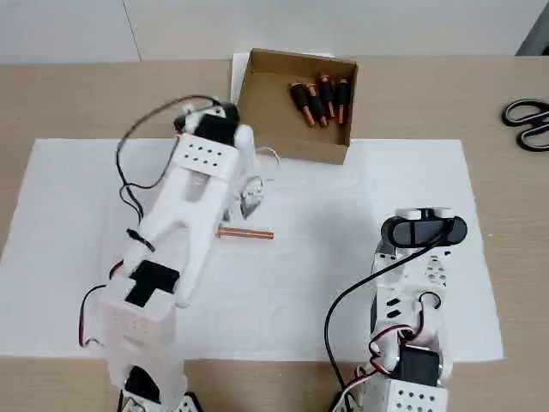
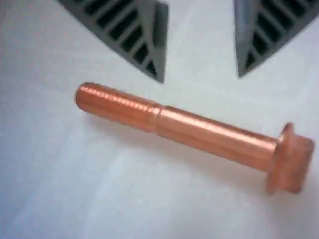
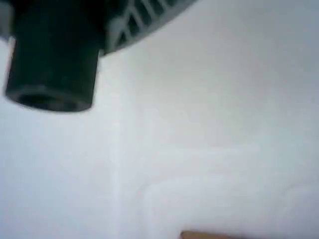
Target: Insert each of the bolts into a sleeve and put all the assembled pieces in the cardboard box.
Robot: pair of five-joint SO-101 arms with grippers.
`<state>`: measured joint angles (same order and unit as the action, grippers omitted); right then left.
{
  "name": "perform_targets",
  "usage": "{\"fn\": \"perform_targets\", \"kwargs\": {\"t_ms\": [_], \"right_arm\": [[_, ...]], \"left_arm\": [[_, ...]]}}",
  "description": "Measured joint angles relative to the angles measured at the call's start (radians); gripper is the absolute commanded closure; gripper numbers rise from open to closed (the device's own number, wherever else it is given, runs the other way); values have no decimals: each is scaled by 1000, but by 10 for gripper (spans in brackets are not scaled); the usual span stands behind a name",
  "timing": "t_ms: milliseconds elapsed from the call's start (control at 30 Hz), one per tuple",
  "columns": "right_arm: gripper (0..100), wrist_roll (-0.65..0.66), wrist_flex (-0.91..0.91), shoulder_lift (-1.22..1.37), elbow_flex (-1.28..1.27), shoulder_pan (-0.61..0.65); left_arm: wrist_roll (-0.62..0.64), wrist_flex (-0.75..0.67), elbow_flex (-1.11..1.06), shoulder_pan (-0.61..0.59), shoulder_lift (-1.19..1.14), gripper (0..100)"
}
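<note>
A copper bolt (image 1: 244,233) lies flat on the white paper, and in the left wrist view the bolt (image 2: 189,132) sits just beyond my fingertips, flanged head to one side. My left gripper (image 1: 249,199) (image 2: 199,77) hovers over it, open, with nothing between its fingers. A black sleeve (image 3: 52,64) hangs above the paper, open end down, with my right gripper (image 3: 102,22) shut on it. That right gripper (image 1: 423,225) stands near the table's front right. The cardboard box (image 1: 257,103) at the back holds several assembled pieces (image 1: 322,99).
A white paper sheet (image 1: 343,283) covers the middle of the wooden table. Scissors (image 1: 527,124) lie at the far right edge. The box stands close behind my left gripper. Open paper stretches between the two arms.
</note>
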<state>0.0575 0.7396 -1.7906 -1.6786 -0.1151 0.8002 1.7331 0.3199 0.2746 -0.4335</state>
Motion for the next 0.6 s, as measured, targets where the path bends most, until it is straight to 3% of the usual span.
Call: {"fn": "perform_targets", "kwargs": {"t_ms": [233,500,600], "right_arm": [[994,0,0,0,0,0],[994,0,0,0,0,0],[994,0,0,0,0,0]], "left_arm": [[338,0,-54,0,2,903],[493,-34,-61,-2,2,900],[529,-69,-61,-2,-20,846]]}}
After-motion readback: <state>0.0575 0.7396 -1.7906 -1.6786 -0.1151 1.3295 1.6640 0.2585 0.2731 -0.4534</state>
